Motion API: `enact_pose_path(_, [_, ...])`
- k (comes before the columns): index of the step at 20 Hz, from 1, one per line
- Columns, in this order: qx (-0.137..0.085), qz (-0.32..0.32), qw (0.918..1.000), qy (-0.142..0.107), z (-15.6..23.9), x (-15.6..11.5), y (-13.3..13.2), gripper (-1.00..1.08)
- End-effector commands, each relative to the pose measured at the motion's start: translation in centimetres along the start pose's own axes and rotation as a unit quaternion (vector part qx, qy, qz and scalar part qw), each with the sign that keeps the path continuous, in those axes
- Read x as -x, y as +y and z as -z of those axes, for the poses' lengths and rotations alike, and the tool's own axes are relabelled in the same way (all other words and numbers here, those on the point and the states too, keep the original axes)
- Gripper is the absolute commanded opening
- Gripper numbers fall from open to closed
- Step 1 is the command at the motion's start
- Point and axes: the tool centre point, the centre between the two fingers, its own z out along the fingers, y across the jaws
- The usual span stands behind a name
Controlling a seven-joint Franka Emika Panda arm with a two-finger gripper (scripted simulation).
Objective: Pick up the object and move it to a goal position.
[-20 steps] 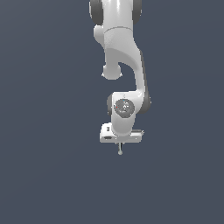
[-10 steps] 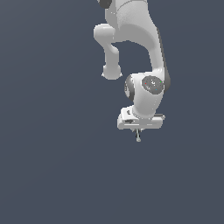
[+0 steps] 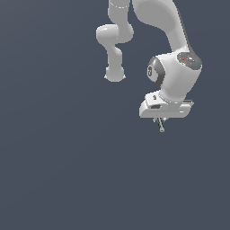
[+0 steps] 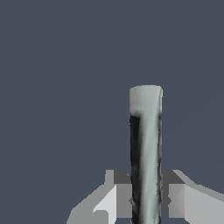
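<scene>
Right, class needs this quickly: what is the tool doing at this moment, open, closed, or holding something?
Tool: closed on the rod, fingers pressed against both its sides; the rod sticks out beyond the fingertips.

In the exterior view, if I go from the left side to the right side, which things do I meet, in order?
Rounded end of an arm link → grey rod held under the tool → arm's wrist housing. The tool's body overlaps the rod and the wrist, so I leave it out of the order.
</scene>
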Motion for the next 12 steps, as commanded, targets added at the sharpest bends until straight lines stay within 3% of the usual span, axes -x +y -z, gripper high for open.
enact_pose_path(1, [0.0,-0.001,1.0,0.0,1.1,0.6,-1.4,-1.0])
enact_pose_path(6, [0.0,-0.001,1.0,0.0,2.1,1.0,-2.7,-1.0])
enact_pose_path(12, [0.0,-0.001,1.0,0.0,1.8,0.7,-2.3,-1.0])
